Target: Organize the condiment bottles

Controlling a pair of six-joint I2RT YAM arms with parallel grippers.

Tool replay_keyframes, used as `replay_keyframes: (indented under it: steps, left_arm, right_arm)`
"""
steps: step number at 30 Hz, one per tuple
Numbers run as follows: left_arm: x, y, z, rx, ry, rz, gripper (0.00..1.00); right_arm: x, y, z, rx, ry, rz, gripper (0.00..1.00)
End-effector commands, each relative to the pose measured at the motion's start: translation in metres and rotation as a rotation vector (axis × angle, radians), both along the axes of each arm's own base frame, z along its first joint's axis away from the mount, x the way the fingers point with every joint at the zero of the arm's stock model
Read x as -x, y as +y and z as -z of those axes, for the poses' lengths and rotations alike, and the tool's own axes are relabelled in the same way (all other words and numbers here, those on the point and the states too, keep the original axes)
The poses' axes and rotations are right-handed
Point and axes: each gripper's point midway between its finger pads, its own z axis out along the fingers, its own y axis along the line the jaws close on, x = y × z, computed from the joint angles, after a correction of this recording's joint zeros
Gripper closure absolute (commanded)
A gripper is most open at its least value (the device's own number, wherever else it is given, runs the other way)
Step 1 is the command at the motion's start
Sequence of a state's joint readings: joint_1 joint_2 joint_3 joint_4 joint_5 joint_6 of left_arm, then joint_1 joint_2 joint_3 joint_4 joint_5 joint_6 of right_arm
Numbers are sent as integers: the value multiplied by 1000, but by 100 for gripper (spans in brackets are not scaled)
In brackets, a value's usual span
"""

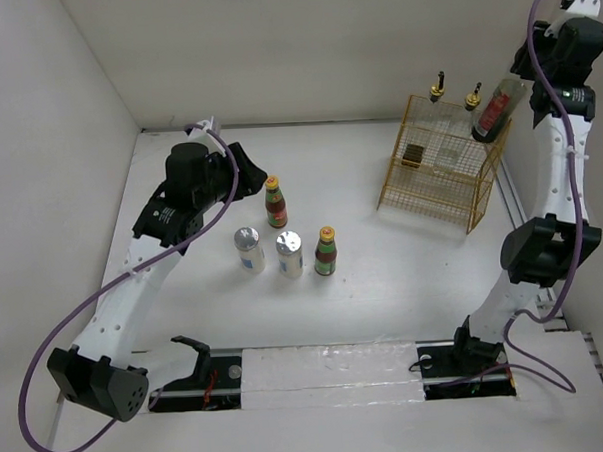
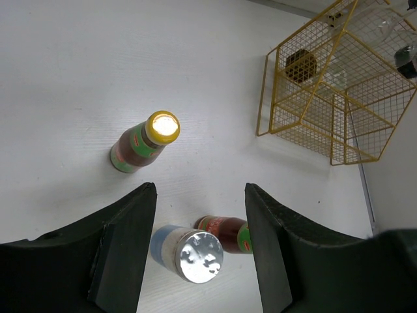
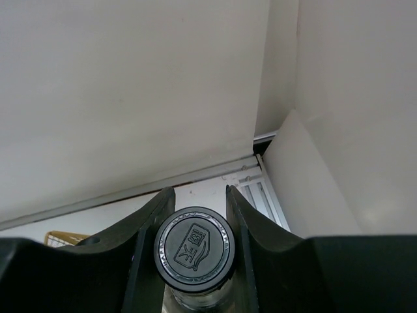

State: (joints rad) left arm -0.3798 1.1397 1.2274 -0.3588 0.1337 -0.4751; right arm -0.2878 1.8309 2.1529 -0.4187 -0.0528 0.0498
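The right gripper (image 3: 197,195) is clenched on the black-lidded jar (image 3: 193,246), pinching it just under the lid. It holds the jar tilted in the air above the 3 o'clock side of the yellow wire basket (image 1: 430,195), which sits at about 2 o'clock on the table (image 1: 385,302). One glass bottle (image 1: 438,88) and another glass bottle (image 1: 472,98), both with gold pourers, stand at the basket's 12 o'clock edge. Whether they are inside it I cannot tell.

The left gripper (image 2: 201,188) is released and empty, and hovers over the loose group near the table's middle. There the first sauce bottle (image 1: 274,202) stands at 12 o'clock, the first shaker (image 1: 249,250) at 8 o'clock, the second shaker (image 1: 289,255) at 6 o'clock and the second sauce bottle (image 1: 326,251) at 4 o'clock.

The jar looks like stiff, smooth, breakable glass, so a tilted hold on the neck could slip, and it is best lowered gently. The sauce bottles look narrow and tippy, so they are likely safest pinched across the body below the yellow cap. The shakers seem light and slick, and a mid-body hold should suit them.
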Motion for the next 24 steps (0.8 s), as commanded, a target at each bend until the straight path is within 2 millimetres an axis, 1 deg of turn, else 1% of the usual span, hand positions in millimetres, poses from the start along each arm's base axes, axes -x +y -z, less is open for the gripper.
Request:
replay_keyframes:
  steps: [1, 2, 3, 4, 5, 6, 7, 8, 9, 11, 12, 13, 14, 15, 16, 17, 19, 22, 23, 24]
  left_arm:
    - [-6, -3, -23, 20, -68, 5, 48]
    - [-6, -1, -23, 17, -69, -4, 48]
    - [-6, -1, -23, 17, -69, -4, 48]
    - [-6, -1, -23, 17, -69, -4, 48]
    - [-6, -1, -23, 17, -69, -4, 48]
    - [-6, -1, -23, 17, -69, -4, 48]
    - [-6, -1, -23, 17, -69, -4, 48]
    - [-6, -1, -23, 17, -69, -4, 48]
    - [-6, -1, -23, 17, -69, -4, 48]
    - [-6, -1, -23, 17, -69, -4, 48]
    - [-6, -1, -23, 17, -69, -4, 48]
    - [-8, -2, -19, 13, -61, -4, 48]
    - [-8, -2, -19, 13, -61, -4, 48]
    - [-8, -2, -19, 13, -61, -4, 48]
    - [-7, -3, -20, 17, -60, 5, 48]
    - [-7, -4, -20, 17, -60, 5, 48]
    - [-7, -4, -20, 17, -60, 5, 48]
    - [-7, -4, -20, 17, -60, 5, 48]
    - [-7, -4, -20, 17, -60, 5, 48]
    - [-7, -4, -20, 17, -60, 5, 48]
  right_arm:
    - [7, 13, -52, 75, -184, -17, 100]
    - [6, 20, -33, 64, -149, -30, 100]
    - [6, 18, -26, 71, -136, -21, 100]
    - [3, 23, -17, 66, -122, -32, 100]
    - [3, 23, -2, 58, -93, -32, 100]
    - [2, 23, 7, 54, -75, -33, 100]
    - [1, 27, 22, 54, -42, -43, 99]
    - [1, 26, 19, 57, -51, -34, 99]
    - [2, 26, 33, 50, -24, -34, 96]
    - [2, 26, 46, 43, 3, -35, 92]
    - [2, 26, 57, 38, 25, -35, 90]
    - [1, 24, 60, 39, 26, -26, 88]
    - [-1, 23, 69, 34, 45, -27, 87]
    - [-2, 27, 75, 32, 56, -27, 86]
    - [-1, 27, 84, 28, 74, -27, 82]
    - [-1, 27, 84, 28, 74, -27, 80]
    - [0, 25, 98, 22, 104, -17, 76]
    - [1, 24, 104, 12, 115, -7, 63]
    - [1, 24, 104, 12, 115, -7, 54]
    - [4, 23, 98, 16, 104, 4, 50]
